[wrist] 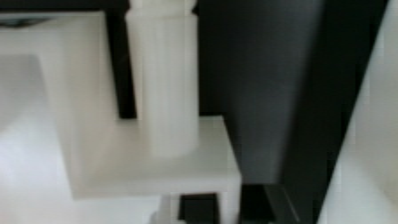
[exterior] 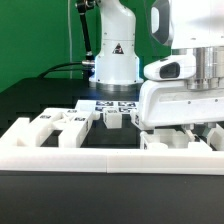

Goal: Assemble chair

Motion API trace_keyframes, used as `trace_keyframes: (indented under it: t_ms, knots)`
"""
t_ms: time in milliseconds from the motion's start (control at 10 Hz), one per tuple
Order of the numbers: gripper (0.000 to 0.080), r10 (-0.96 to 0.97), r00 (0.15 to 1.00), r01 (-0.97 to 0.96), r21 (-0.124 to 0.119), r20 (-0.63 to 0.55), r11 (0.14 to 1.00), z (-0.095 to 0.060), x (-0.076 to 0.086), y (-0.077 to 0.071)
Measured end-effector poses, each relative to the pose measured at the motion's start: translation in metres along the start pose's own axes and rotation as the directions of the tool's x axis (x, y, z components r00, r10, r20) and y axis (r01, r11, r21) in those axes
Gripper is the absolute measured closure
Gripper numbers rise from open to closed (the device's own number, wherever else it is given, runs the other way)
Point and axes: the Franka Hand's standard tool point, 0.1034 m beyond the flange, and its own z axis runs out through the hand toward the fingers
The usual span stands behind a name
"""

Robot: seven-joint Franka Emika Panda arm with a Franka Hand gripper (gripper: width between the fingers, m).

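Claw (exterior: 183, 128), closed on a thin edge of the white part, hangs low beside the ribbed chair leg (wrist: 164, 80); hazard: its closed tips may knock the leg askew.

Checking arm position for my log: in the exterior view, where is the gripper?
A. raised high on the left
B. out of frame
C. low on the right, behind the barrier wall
C: the gripper sits low at the exterior view's right, behind the barrier wall.
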Motion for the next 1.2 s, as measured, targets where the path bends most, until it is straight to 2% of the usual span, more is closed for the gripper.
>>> trace_keyframes:
  t_ms: [300, 500, 700, 800, 900, 1000, 1100, 1200]
  knots:
    - [0.0765, 0.008, 1.000, -0.008, 0.003, -0.004, 1.000, 0.002, 0.002, -0.011]
    - [0.0765, 0.004, 1.000, -0.004, 0.003, -0.004, 1.000, 0.002, 0.002, -0.011]
    - [0.0521, 0.000, 1.000, 0.000, -0.002, -0.003, 1.000, 0.003, 0.002, -0.008]
    - [0.0521, -0.004, 1.000, 0.004, -0.007, -0.003, 1.000, 0.002, 0.002, -0.003]
    - [0.0339, -0.045, 0.999, 0.045, -0.010, -0.012, 0.999, -0.005, 0.006, 0.003]
    - [0.0219, -0.054, 0.998, 0.054, -0.012, -0.023, 0.998, -0.016, 0.009, 0.004]
    - [0.0219, -0.094, 0.995, 0.094, -0.012, -0.017, 0.996, -0.027, 0.011, 0.007]
    - [0.0162, -0.096, 0.995, 0.096, -0.012, -0.015, 0.995, -0.041, 0.015, 0.011]
